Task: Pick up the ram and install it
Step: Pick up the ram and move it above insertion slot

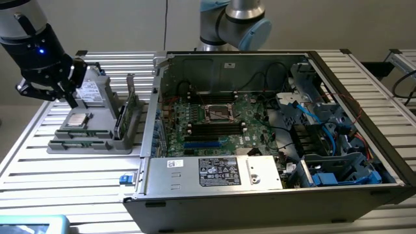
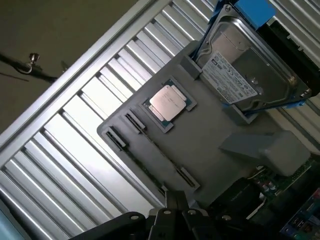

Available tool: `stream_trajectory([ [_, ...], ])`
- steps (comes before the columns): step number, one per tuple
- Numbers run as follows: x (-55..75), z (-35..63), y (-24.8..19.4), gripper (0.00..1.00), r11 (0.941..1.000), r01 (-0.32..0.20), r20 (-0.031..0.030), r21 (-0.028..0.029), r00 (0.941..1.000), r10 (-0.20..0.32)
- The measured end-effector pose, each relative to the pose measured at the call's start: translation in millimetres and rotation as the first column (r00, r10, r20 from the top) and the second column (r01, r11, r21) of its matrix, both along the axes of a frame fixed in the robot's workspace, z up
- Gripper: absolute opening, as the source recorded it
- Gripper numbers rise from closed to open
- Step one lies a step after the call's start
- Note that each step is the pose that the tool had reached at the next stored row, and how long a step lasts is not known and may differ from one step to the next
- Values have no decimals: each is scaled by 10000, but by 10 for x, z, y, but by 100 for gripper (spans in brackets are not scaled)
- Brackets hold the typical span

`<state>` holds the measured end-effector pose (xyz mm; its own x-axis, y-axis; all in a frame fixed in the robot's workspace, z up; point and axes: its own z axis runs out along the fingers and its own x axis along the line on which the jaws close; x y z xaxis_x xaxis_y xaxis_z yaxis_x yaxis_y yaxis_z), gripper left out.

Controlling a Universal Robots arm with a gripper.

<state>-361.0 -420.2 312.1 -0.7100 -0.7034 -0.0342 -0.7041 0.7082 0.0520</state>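
The gripper (image 1: 70,101), fingers pressed together and empty, hovers over the gray holder (image 1: 91,144) beside the open computer case (image 1: 260,195). The ram (image 1: 128,113) stands on edge in the slots at the holder's front, nearer the exterior camera than the gripper, its long axis square to the case's near side wall.

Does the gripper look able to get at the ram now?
Probably yes: the ram stands upright at the edge of the gray tray, top exposed with nothing over it, and the gripper hangs above that tray.
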Motion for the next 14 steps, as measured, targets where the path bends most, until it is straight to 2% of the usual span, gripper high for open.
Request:
stream_trajectory([
  [4,0,0,0,11,9973,-734,1,29,9973,734],
  [7,0,-1,-1,11,9917,-1283,3,37,9917,1283],
  [10,0,-1,0,11,9834,-1815,3,36,9834,1815],
  [14,0,-1,0,11,9675,-2528,2,36,9675,2528],
])
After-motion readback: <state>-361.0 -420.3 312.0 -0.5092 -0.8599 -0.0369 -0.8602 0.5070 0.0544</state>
